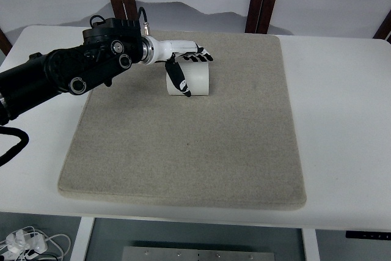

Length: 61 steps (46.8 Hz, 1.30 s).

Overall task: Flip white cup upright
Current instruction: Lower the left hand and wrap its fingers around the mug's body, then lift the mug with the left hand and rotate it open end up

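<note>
White tabletop [342,120] carries a grey mat [183,145]; nothing lies around the white cup [192,80], which lies on the mat's far-middle part. Left arm reaches in from the left, its robot hand [186,65] open around the cup, thumb across the front, fingers over the top.

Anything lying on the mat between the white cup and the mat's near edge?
No. In the top view, the mat is bare from the white cup, inside the open left hand, to its near edge.

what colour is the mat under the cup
Beige-grey, a plain felt-like mat, seen in the top view.
</note>
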{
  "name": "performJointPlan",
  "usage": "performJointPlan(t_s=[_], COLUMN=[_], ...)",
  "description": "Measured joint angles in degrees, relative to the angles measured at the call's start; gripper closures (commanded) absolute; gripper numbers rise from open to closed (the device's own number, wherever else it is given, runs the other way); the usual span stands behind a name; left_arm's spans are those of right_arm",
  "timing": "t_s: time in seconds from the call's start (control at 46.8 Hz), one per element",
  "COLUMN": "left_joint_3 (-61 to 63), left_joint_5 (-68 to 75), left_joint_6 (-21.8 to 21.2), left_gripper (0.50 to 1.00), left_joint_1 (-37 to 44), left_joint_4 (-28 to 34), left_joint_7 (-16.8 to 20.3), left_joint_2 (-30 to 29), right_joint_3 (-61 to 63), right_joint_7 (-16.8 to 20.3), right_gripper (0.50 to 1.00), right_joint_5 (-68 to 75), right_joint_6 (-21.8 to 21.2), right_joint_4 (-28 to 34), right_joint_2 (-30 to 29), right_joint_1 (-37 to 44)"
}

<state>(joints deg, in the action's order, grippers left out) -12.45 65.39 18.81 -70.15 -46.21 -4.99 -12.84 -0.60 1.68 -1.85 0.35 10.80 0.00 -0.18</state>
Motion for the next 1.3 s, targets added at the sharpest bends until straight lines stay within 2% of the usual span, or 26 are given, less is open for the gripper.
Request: performJointPlan(t_s=[0.32,0.363,0.427,0.598,0.897,0.918,0.983,1.153,1.303], left_joint_3=[0.49,0.49,0.49,0.57,0.58,0.58,0.58,0.57,-0.83], left_joint_5=[0.24,0.54,0.94,1.25,2.97,2.98,3.04,2.67,1.05], left_joint_6=[-0.18,-0.18,-0.19,-0.25,-0.31,-0.33,-0.35,-0.18,0.10], left_gripper=[0.534,0.555,0.559,0.634,0.711,0.720,0.786,0.812,0.812], left_joint_1=[-0.18,-0.18,-0.18,-0.18,-0.18,-0.18,-0.18,-0.64,-0.87], left_joint_4=[2.25,2.27,2.29,2.96,3.54,3.62,3.87,4.01,5.03], left_joint_7=[0.16,0.16,0.16,0.16,0.17,0.17,0.17,0.28,0.83], left_joint_2=[2.33,2.38,2.51,2.82,2.91,2.91,2.91,2.67,2.40], right_joint_3=[0.03,0.01,0.01,0.00,-0.02,-0.02,0.00,0.00,0.00], right_joint_7=[0.00,0.00,0.00,0.00,-0.01,-0.01,-0.01,-0.02,-0.01], right_gripper=[0.548,0.548,0.548,0.548,0.548,0.548,0.548,0.548,0.548], right_joint_5=[0.00,0.00,0.00,0.00,0.00,0.00,0.00,0.00,0.00], right_joint_6=[0.00,0.00,0.00,0.00,0.00,0.00,0.00,0.00,0.00], right_joint_4=[-0.01,-0.01,-0.02,0.00,0.01,0.01,0.01,0.01,-0.01], right_joint_2=[0.00,0.00,0.00,0.00,0.00,0.00,0.00,0.00,0.00], right_joint_1=[0.00,0.00,0.01,0.00,0.00,0.00,0.00,0.00,0.00])
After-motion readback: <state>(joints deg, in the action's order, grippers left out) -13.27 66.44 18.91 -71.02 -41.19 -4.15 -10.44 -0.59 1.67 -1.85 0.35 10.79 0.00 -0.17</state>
